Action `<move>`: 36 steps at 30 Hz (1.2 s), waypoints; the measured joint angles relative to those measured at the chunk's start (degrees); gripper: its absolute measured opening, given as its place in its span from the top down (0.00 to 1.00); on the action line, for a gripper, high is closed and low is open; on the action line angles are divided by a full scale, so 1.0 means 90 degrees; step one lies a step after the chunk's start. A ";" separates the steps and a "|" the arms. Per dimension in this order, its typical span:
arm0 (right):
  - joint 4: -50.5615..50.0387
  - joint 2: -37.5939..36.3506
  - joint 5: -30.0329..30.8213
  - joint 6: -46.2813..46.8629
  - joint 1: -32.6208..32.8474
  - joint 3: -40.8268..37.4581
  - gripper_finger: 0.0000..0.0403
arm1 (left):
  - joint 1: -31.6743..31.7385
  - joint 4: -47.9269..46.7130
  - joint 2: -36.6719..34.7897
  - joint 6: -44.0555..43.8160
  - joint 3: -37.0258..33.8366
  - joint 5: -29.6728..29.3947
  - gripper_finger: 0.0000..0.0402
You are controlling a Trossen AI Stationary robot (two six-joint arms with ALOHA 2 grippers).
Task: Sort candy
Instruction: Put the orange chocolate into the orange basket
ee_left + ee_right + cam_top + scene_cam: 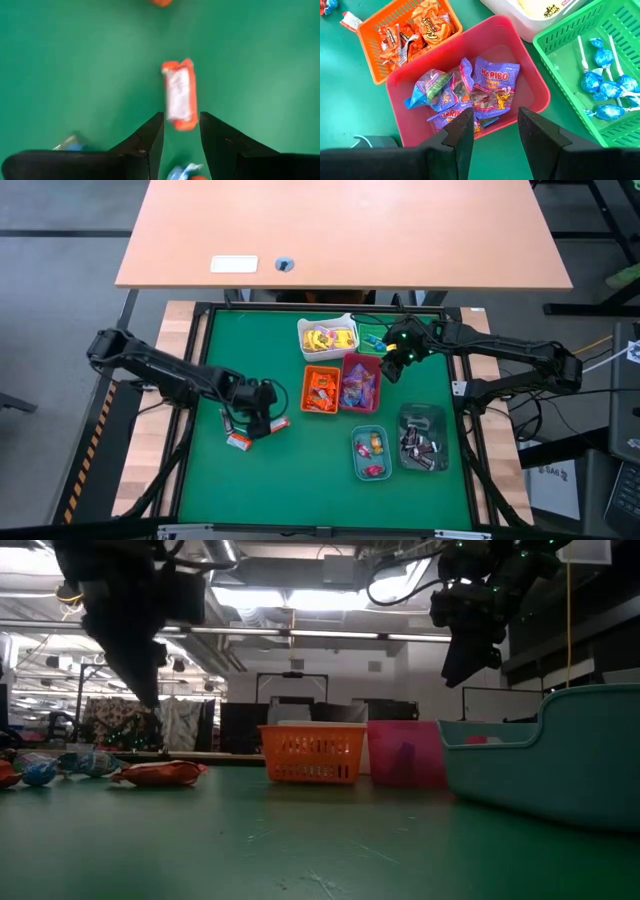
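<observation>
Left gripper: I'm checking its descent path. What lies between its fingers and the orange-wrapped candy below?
Nothing: in the left wrist view the open left gripper hangs over the orange-wrapped candy, with other candies on the green mat around.

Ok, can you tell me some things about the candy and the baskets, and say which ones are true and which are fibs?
1. The red basket holds purple candy bags. True.
2. The blue lollipops are in the orange basket. False: they lie in the green basket.
3. The left gripper is above an orange-and-white candy on the green mat. True.
4. The right gripper holds a candy. False: its fingers are open and empty above the red basket.
</observation>
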 joint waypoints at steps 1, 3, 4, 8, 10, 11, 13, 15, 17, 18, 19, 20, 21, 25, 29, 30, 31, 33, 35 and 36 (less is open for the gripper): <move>0.0001 0.0000 -0.0001 0.0000 0.0000 0.0000 0.62 | 0.0000 0.0269 0.0009 -0.0012 -0.0105 0.0055 0.71; 0.0022 0.0000 0.0000 0.0000 0.0000 0.0000 0.62 | -0.0015 0.0666 0.0024 -0.0038 -0.0311 0.0081 0.68; 0.0029 0.0000 0.0000 0.0000 0.0000 0.0000 0.62 | -0.0026 0.0836 0.0024 -0.0040 -0.0412 0.0084 0.66; 0.0025 0.0000 0.0000 -0.0002 0.0000 0.0000 0.62 | -0.0032 0.1529 0.0065 -0.0040 -0.0709 0.0082 0.57; 0.0028 0.0000 0.0000 -0.0002 0.0000 0.0000 0.62 | -0.0053 0.1792 0.0107 -0.0009 -0.0819 0.0080 0.53; 0.0027 0.0000 0.0000 -0.0002 0.0000 0.0000 0.62 | -0.0065 0.1883 0.0127 -0.0005 -0.0861 0.0063 0.51; 0.0027 0.0000 0.0000 -0.0002 0.0000 0.0000 0.62 | -0.0108 0.1935 0.0161 0.0004 -0.0970 -0.0032 0.49; 0.0027 0.0000 0.0000 -0.0002 0.0000 0.0000 0.62 | -0.0164 0.2172 0.0248 0.0006 -0.1092 -0.0190 0.48; 0.0029 0.0000 0.0000 -0.0002 0.0000 0.0000 0.62 | -0.0234 0.2337 0.0323 0.0004 -0.1231 -0.0379 0.47; 0.0029 0.0000 0.0000 -0.0002 0.0000 0.0000 0.62 | -0.0270 0.2447 0.0369 0.0006 -0.1283 -0.0451 0.47; 0.0029 0.0000 0.0000 -0.0002 0.0000 0.0000 0.62 | -0.0304 0.2574 0.0419 0.0006 -0.1319 -0.0496 0.47; 0.0029 0.0000 0.0001 -0.0002 0.0000 0.0000 0.62 | -0.0337 0.2662 0.0467 0.0008 -0.1340 -0.0530 0.47; 0.0030 0.0000 0.0000 -0.0002 0.0000 0.0000 0.62 | -0.0365 0.2684 0.0508 0.0008 -0.1342 -0.0545 0.47; 0.0029 0.0000 0.0002 -0.0002 0.0000 0.0000 0.62 | -0.0506 0.2750 0.0724 0.0101 -0.1342 -0.0673 0.47; 0.0029 0.0000 0.0002 -0.0002 0.0000 0.0000 0.62 | -0.0630 0.2780 0.1054 0.0320 -0.1342 -0.0694 0.47; 0.0029 0.0000 0.0002 -0.0002 0.0000 0.0000 0.62 | -0.0662 0.2807 0.1153 0.0326 -0.1342 -0.0714 0.47; 0.0029 0.0000 0.0002 -0.0002 0.0000 0.0000 0.62 | -0.0680 0.2848 0.1231 0.0339 -0.1338 -0.0741 0.47; 0.0029 0.0000 0.0002 -0.0002 0.0000 0.0000 0.62 | -0.0712 0.2891 0.1364 0.0340 -0.1331 -0.0792 0.47; 0.0032 0.0000 0.0002 -0.0002 0.0000 0.0000 0.62 | -0.0747 0.2898 0.1434 0.0340 -0.1325 -0.0906 0.49; 0.0030 0.0000 0.0002 -0.0002 0.0000 0.0000 0.62 | -0.0768 0.2900 0.1443 0.0339 -0.1325 -0.0977 0.50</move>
